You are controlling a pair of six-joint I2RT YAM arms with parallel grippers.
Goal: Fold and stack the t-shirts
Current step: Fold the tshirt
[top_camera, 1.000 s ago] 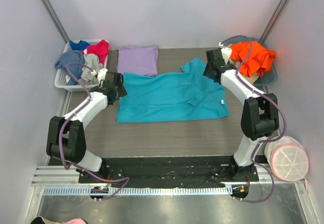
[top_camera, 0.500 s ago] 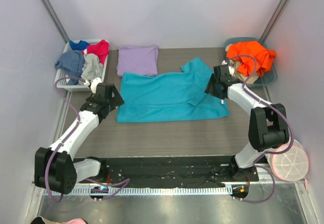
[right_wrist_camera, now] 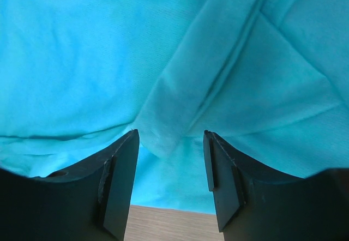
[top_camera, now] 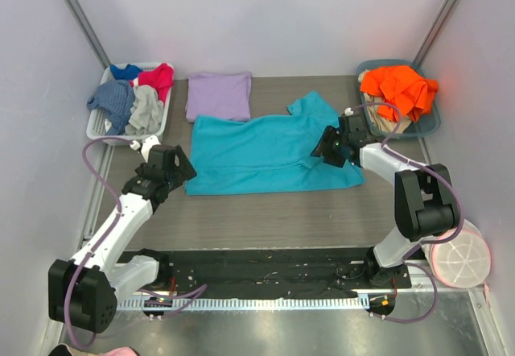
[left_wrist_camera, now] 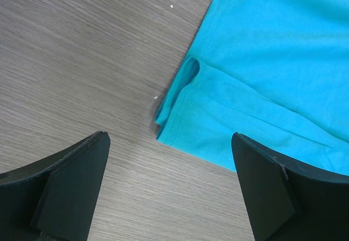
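The teal shirt (top_camera: 269, 155) lies spread out flat in the middle of the worktop (top_camera: 265, 211). Its long way runs from left to right in front of me. The purple shirt (top_camera: 219, 95) is already folded at the far edge, just touching the teal one's far left corner. The teal shirt's near left corner (left_wrist_camera: 169, 121) is a bit curled. My left pincer (left_wrist_camera: 169, 137) hangs right over that corner with its fingers spread as wide as they go, holding nothing. The corner sits in the gap between the two fingers, so I think I only have to go down and close. On the other side, a sleeve (right_wrist_camera: 202, 72) is folded in over the shirt's body. My right pincer (right_wrist_camera: 170, 137) is low over it, half open and not clenched on anything. The end of the sleeve points into the gap between those fingers. I cannot tell if the tips touch the cloth yet. So each arm is the near one for its own end of the shirt. I judge the next fold will swing across the long way.
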